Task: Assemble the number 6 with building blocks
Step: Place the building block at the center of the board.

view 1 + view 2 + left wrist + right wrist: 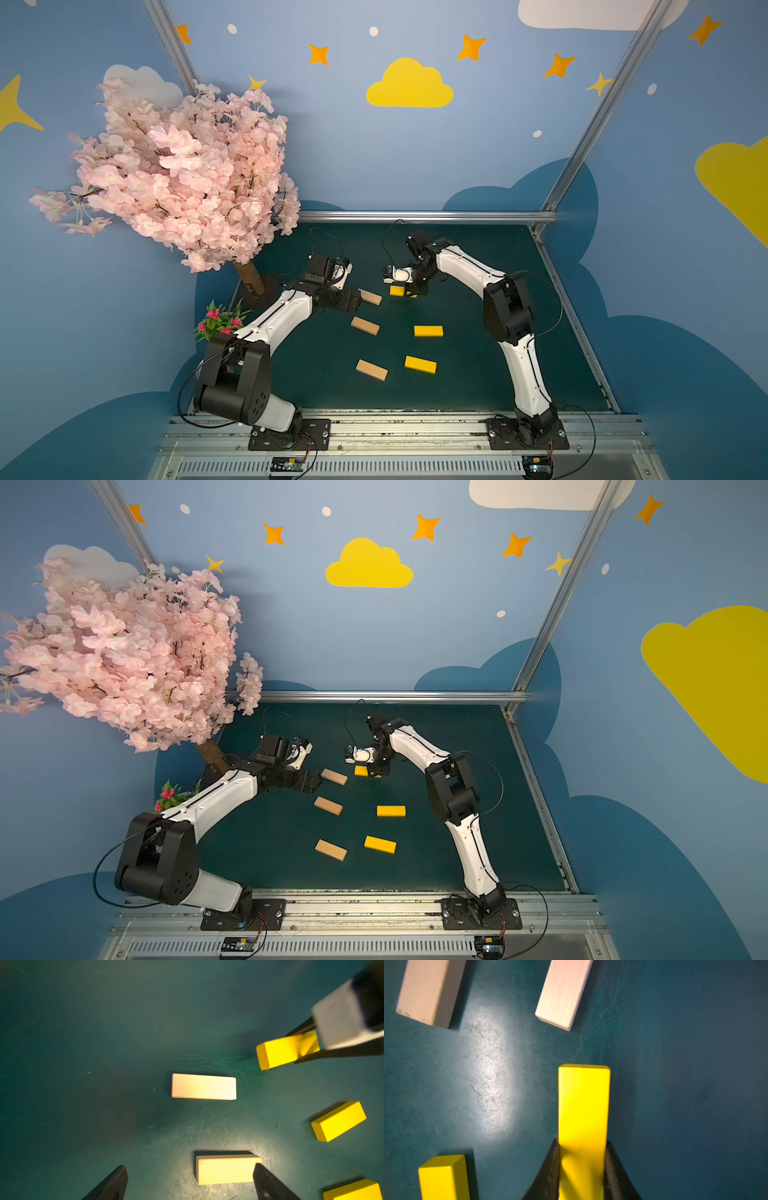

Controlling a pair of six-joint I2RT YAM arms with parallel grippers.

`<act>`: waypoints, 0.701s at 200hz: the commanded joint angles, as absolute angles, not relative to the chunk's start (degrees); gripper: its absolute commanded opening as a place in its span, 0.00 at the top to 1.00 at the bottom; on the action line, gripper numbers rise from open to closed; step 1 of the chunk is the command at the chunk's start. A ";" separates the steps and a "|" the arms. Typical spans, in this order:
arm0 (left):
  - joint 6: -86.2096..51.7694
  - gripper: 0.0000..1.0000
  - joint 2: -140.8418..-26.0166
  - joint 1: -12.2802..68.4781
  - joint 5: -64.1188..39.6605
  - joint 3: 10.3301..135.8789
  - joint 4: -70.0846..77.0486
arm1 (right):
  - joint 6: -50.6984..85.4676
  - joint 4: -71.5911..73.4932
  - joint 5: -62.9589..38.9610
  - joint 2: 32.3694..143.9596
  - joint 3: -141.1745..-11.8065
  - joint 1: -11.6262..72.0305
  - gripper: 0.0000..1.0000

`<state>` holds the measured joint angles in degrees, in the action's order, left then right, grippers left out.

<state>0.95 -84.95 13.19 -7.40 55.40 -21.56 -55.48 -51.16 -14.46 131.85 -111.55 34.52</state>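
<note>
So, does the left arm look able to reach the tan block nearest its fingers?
Probably yes: the left fingers stand open, the tan block lies flat right at their tips, and nothing sits between them.

Dark green tabletop (pixel 457 386), scuffed. Lying flat, none touching: three tan bars (pixel 370 297) (pixel 365 325) (pixel 371 369), two yellow bars (pixel 428 331) (pixel 420 364). Blossom tree trunk (pixel 251 280) stands far-left.
</note>
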 commanded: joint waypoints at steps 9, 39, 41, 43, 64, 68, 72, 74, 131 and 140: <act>1.73 0.05 -82.39 13.25 -5.46 54.76 -22.97 | -55.99 -53.20 -14.36 133.99 -112.34 34.89 1.00; 1.43 0.05 -82.18 13.18 -5.06 54.81 -23.67 | -55.94 -53.33 -13.18 134.56 -112.33 34.98 0.89; 1.30 0.05 -82.22 13.18 -4.96 54.83 -23.69 | -55.93 -53.34 -13.01 134.63 -112.32 34.98 0.87; 1.23 0.05 -82.28 13.18 -4.84 54.91 -23.77 | -55.91 -53.30 -12.90 134.64 -112.30 35.00 0.85; -0.13 0.05 -82.46 13.23 -3.77 55.76 -24.92 | -55.22 -52.38 -11.24 134.44 -112.04 35.07 0.08; -0.61 0.04 -82.52 13.19 -3.50 55.93 -25.25 | -54.67 -51.57 -10.86 134.25 -111.81 35.07 0.03; -1.11 0.04 -82.53 13.19 -3.23 56.17 -25.58 | -53.95 -50.63 -10.60 133.79 -111.38 35.07 0.03; -1.29 0.04 -82.57 13.19 -3.12 56.28 -25.75 | -53.72 -50.19 -10.58 133.53 -111.14 35.07 0.03; -13.64 0.05 -84.46 13.21 -4.05 61.64 -31.44 | -41.15 -34.42 -6.32 116.67 -103.91 33.95 0.03; -16.61 0.06 -85.43 13.42 -5.89 63.14 -31.53 | -36.19 -28.02 0.04 113.04 -101.97 33.95 0.03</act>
